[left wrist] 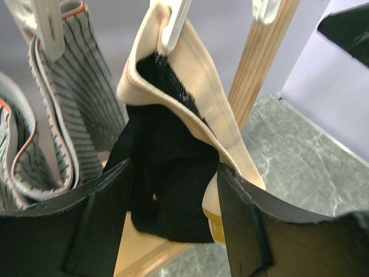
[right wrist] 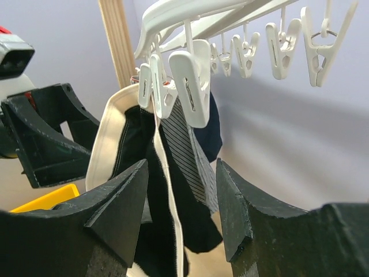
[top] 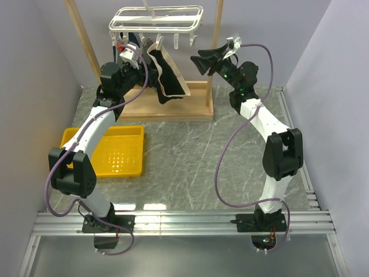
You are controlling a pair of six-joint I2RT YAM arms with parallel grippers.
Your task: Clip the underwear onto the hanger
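Top external view, left to right: a yellow tray (top: 109,151) sits on the grey marble bench (top: 190,161) at far left. Above it my left arm reaches up toward the wooden frame stand (top: 167,107).

The left claw (left wrist: 173,179) stands wide. Its two black fingers (left wrist: 104,219) flank the hanging black cloth without pinching it.

The underwear (top: 167,75) dangles from the white hanger (top: 155,20), tan waistband slanting down from one end. One white clip (left wrist: 173,26) bites the band. From these angles I think that is the only clip on it, though a second may be hidden.

A grey striped garment (left wrist: 86,86) hangs just beside it, to its left in the left wrist view.

At right, the right claw (right wrist: 181,184) hovers near the row of spare clips (right wrist: 282,49). It is open and carries nothing.

What could go wrong, as I judge it:
- If one clip carries all the weight, the band could slide out.
- The left fingers could snag the cloth on withdrawal and tug it free.
- Nudging the hanger could set it swinging, so a reach for a spare clip misses.
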